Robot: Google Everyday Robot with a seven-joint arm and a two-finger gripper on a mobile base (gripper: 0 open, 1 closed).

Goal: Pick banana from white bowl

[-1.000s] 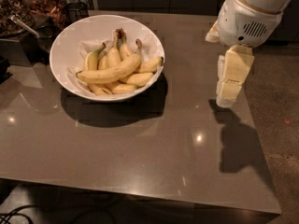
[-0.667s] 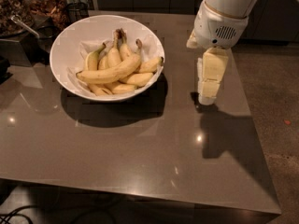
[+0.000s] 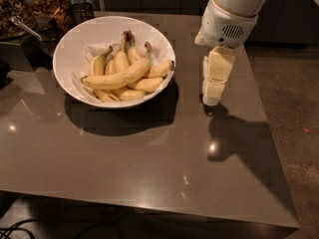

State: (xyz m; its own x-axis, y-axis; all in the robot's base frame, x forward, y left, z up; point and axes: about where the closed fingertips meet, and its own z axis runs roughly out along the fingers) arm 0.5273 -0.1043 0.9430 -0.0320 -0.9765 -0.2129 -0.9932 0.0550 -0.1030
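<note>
A wide glossy white bowl (image 3: 67, 41) lined with white paper stands at the back left of the table. Several bananas lie in it. The long pale-yellow banana (image 3: 117, 76) lies on top, running from lower left to upper right. A banana with a green stem (image 3: 97, 62) lies behind its left end. My gripper (image 3: 211, 99) hangs from the white arm to the right of the bowl, pointing down, well above the table and apart from the bowl's rim. It holds nothing that I can see.
The dark glossy table (image 3: 149, 153) ends at its front edge and at its right edge by the floor. Containers of dark snacks (image 3: 45, 6) and a metal utensil (image 3: 22, 26) stand at the back left behind the bowl.
My arm and gripper have moved left across the table toward the bowl. The bowl and the bananas have not moved.
</note>
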